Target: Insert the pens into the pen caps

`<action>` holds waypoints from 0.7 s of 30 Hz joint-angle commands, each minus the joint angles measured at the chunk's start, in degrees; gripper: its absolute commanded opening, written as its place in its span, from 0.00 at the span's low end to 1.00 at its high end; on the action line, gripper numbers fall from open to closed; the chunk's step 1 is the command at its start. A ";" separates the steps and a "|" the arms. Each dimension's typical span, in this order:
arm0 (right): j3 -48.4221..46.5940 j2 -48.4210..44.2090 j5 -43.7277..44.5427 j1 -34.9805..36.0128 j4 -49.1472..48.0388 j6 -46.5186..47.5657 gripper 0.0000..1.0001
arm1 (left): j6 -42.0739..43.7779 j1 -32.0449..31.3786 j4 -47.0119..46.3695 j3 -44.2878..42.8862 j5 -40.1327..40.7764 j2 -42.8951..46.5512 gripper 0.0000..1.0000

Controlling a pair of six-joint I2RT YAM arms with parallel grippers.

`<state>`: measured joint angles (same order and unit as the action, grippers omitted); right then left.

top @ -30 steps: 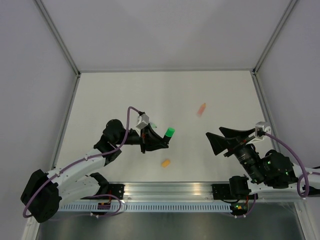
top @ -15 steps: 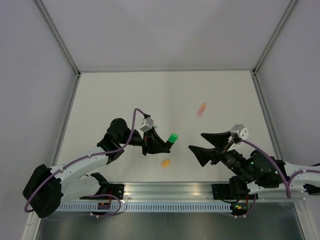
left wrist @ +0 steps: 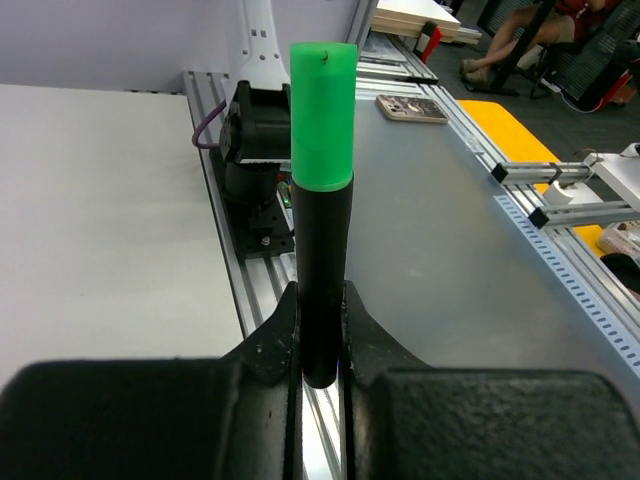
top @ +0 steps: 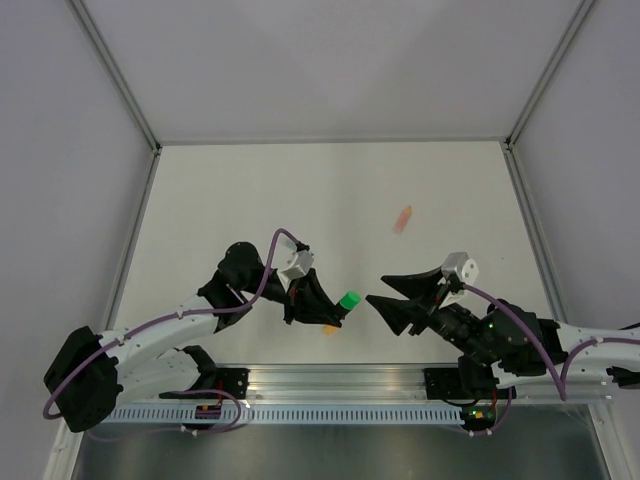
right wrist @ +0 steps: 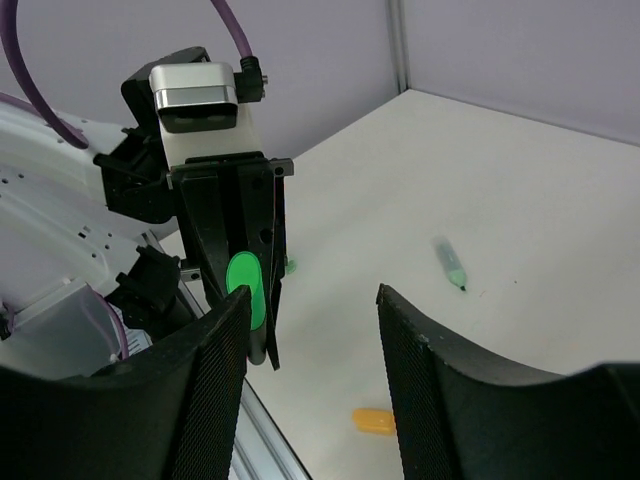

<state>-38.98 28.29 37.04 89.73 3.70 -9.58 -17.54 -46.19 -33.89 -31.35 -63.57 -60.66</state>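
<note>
Two robot arms draw together over the near edge of the table (top: 250, 200). In the past second the left pincer (left wrist: 318, 302), clamped shut on the barrel of a black marker (left wrist: 322, 280), has carried it nearer and to the right, and the right pincer (top: 376, 291) has swung in from well apart to just beside the marker's end. The right pincer's jaws stand apart with nothing between them. The wrist view shows a bright green cap (left wrist: 323, 115) sitting on the marker's upper end, which points at the oncoming jaws. How firmly it is seated cannot be told. The meeting looks like the final push on the first pair, with the right pincer due to close on the cap and press it home. An orange cap (top: 330, 328) lies on the table just below the left pincer. A pink marker (top: 403, 218) and a pale green marker (right wrist: 452, 265) lie farther out, both uncapped.
</note>
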 commanded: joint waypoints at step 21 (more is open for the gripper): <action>3.65 -11.93 21.50 0.00 4.29 -5.80 0.64 | -27.45 0.23 28.00 -19.80 57.59 -31.17 0.02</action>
<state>-36.01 19.22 54.87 89.73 6.17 -14.87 -36.49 -46.06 -10.41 -50.28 -15.66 -90.02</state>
